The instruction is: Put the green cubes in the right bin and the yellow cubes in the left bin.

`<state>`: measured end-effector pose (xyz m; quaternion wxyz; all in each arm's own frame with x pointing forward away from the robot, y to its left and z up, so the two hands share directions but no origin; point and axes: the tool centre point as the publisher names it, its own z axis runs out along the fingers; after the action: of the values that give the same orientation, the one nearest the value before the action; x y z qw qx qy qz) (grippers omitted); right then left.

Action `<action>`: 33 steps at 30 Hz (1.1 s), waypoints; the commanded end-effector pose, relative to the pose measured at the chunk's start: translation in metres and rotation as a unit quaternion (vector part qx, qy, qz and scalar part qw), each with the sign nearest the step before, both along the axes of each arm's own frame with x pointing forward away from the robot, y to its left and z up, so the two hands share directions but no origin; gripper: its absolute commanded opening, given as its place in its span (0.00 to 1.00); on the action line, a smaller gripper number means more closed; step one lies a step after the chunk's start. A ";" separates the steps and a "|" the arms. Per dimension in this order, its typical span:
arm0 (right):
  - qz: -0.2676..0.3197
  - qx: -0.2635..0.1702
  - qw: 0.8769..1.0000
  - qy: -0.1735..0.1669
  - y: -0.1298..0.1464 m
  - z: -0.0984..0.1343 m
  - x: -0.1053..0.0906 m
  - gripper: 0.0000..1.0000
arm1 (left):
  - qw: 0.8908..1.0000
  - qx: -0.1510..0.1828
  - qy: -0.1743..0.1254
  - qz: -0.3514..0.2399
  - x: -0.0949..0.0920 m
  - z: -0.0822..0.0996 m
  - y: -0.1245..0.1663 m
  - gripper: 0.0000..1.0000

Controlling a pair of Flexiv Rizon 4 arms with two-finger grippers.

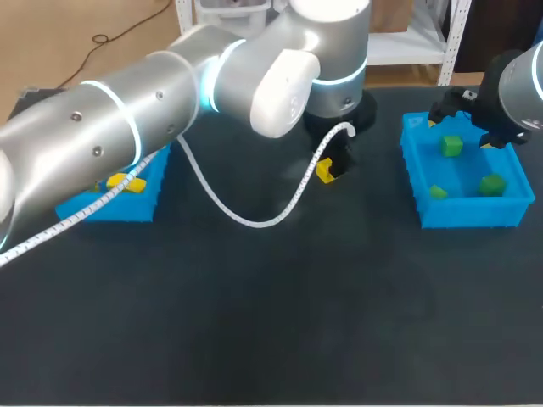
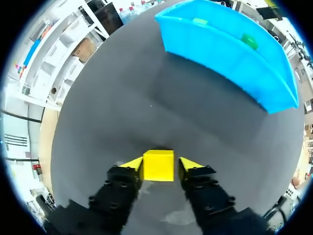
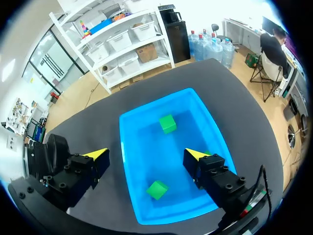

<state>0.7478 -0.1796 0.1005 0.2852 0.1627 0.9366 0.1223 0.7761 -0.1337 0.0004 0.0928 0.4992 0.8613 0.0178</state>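
- dark table (image 1: 254,339); left bin (image 1: 127,210) at 9 o'clock, right bin (image 1: 467,216) at 3 o'clock
- left gripper (image 2: 160,165) is closing on a yellow cube (image 2: 158,169) from both sides, low by the table, toward 12 o'clock from centre
- right gripper (image 3: 146,153) hangs over the right bin, spread wide and holding nothing
- three green cubes (image 1: 451,146) lie inside the right bin
- other yellow cubes (image 1: 127,182) sit in the left bin
- step: yellow pick; no other loose cube in view
- next: lift clear, carry toward 9 o'clock over the left bin's wall, release inside
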 end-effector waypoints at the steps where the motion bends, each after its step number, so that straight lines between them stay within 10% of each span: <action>1: -0.001 0.000 1.000 -0.004 0.000 -0.001 -0.001 1.00 | 1.000 -0.012 -0.021 0.004 -0.007 0.021 0.015 0.00; 15: -0.001 0.000 1.000 -0.004 0.000 -0.001 -0.001 1.00 | 0.963 -0.045 -0.176 0.197 0.023 0.137 0.175 0.00; 23: -0.001 0.000 1.000 -0.004 0.000 -0.001 -0.001 1.00 | 0.931 -0.027 -0.158 0.328 0.006 0.128 0.303 0.00; 33: -0.001 0.000 1.000 -0.004 0.000 -0.001 -0.001 1.00 | 0.914 0.006 -0.125 0.386 -0.022 0.088 0.371 0.00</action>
<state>0.7478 -0.1796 0.1006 0.2852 0.1626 0.9366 0.1223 0.7917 0.2187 0.1021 0.1067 0.1098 0.9785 0.1385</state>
